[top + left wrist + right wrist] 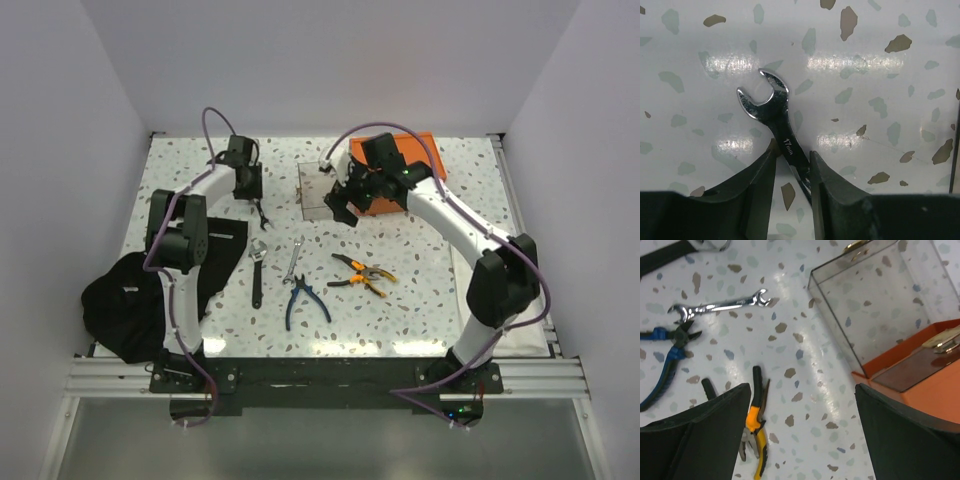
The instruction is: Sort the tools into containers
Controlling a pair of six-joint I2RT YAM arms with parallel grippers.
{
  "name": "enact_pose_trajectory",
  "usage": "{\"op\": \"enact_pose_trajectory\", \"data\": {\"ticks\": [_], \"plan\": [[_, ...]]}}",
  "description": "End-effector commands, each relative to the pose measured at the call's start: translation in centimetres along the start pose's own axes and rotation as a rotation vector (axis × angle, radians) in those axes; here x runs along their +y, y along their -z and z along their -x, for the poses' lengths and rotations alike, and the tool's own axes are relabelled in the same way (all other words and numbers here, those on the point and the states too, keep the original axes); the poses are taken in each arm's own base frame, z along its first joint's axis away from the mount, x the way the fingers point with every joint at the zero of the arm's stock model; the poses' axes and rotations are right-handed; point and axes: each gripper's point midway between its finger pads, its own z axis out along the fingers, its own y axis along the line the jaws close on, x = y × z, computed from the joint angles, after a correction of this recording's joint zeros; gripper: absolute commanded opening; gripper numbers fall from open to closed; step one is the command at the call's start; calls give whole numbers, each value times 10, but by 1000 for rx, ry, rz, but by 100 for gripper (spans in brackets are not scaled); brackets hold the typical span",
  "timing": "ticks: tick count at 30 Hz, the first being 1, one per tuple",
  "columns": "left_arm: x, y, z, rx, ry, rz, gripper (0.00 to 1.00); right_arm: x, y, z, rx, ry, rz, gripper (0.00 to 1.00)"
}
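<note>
A: Where is the silver open-ended spanner sitting?
B: Left of the small clear plastic box, the left gripper is clamping its shank; the right gripper is hovering wide open beside that box.

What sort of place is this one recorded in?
Probably a lab robot cell, not a workshop: plain white walls enclose a speckled tabletop, and the left arm and right arm are mounted on an aluminium frame at its near edge.

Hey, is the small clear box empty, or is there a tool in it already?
Empty. In the right wrist view only the speckled table shows through the clear box walls; no tool inside.
</note>
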Motion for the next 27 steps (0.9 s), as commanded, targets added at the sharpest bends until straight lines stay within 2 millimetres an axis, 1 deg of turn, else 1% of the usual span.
{"op": "enact_pose_trajectory", "data": {"ticks": [1, 2, 3, 4, 5, 7, 8, 9, 11, 12, 14, 15, 16, 17, 18, 19, 20, 21, 23, 24, 25, 26, 27], "plan": [[-3, -8, -39, 121, -8, -41, 36, -22, -3, 50, -106, -100, -59, 88], [-4, -8, -43, 131, -4, -58, 34, -21, -12, 51, -104, -115, -48, 88], [-2, -5, -44, 129, 8, -76, 29, -24, -13, 62, -133, -133, -52, 88], [-9, -3, -45, 134, 18, -134, 26, -23, -16, 67, -144, -141, -42, 88], [-11, -1, -45, 134, 33, -170, 22, -20, -20, 71, -151, -147, -32, 88], [-8, 3, -41, 114, 65, -211, 14, -19, -31, 79, -164, -176, -15, 88], [-8, 5, -39, 106, 85, -233, 11, -13, -33, 85, -177, -178, 6, 88], [-2, 6, -36, 90, 110, -251, 6, -12, -40, 89, -183, -196, 23, 88], [0, 7, -37, 96, 136, -284, 4, -4, -49, 97, -190, -199, 52, 89], [5, 7, -34, 83, 154, -299, 0, -3, -59, 103, -193, -219, 63, 89], [1, 10, -35, 91, 193, -369, 0, 4, -72, 110, -191, -238, 88, 89], [5, 9, -35, 85, 212, -393, 0, 1, -72, 125, -221, -270, 86, 89], [1, 11, -36, 90, 222, -430, 0, 1, -89, 120, -202, -306, 93, 89], [1, 10, -36, 94, 228, -435, 0, 0, -94, 124, -206, -333, 93, 89], [0, 10, -39, 104, 230, -440, 0, -6, -94, 136, -227, -377, 72, 89], [-2, 11, -40, 104, 229, -455, 0, -8, -106, 131, -212, -427, 68, 89], [-3, 12, -39, 101, 223, -467, 0, -11, -110, 133, -215, -454, 59, 89], [-5, 15, -37, 88, 214, -477, 2, -16, -107, 142, -235, -478, 45, 89], [-5, 20, -32, 68, 194, -480, 13, -22, -109, 144, -240, -486, 21, 89], [-5, 28, -27, 48, 180, -481, 21, -23, -107, 145, -244, -477, 11, 89], [-3, 32, -23, 31, 161, -471, 24, -26, -106, 143, -240, -472, -7, 89], [0, 36, -22, 14, 124, -455, 27, -27, -101, 145, -243, -463, -19, 89], [4, 45, -18, -5, 103, -435, 30, -25, -101, 136, -218, -453, -25, 89]]}}
